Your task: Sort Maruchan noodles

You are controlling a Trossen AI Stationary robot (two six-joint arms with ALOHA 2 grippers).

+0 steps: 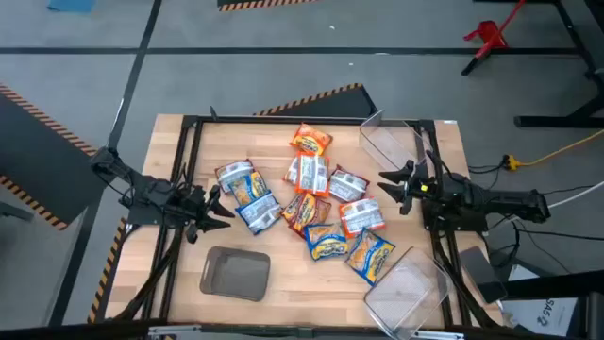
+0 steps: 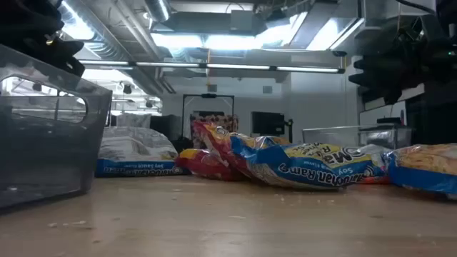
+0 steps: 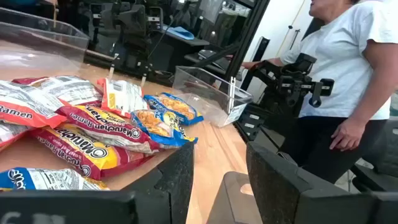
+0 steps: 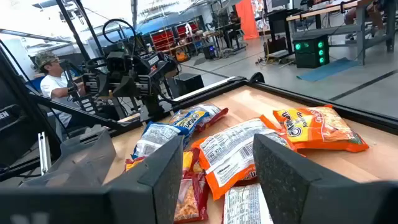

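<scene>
Noodle packets (image 1: pixel 311 203) heaped mid-table (image 1: pixel 170 151): light, crinkly, slippery, brittle inside; best pinched at a free edge. Left claw (image 1: pixel 215 210) and right claw (image 1: pixel 394 186) both sit part open, empty.

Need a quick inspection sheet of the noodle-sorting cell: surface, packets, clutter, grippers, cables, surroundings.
Surface: wooden table in a black frame, bare at the edges.
Job's things: noodle packets heaped unsorted mid-table, several overlapping; one orange packet lies at the far edge of the heap.
Clutter: grey tray at the near edge; two clear bins, one at the far right, one at the near right; none holds a packet.
Grippers: left gripper open, beside the heap; right gripper open, on the opposite side; neither holds anything.
Cables: yellow cable on the floor, right of the table.
Surroundings: person in a white shirt standing beyond the table.
</scene>
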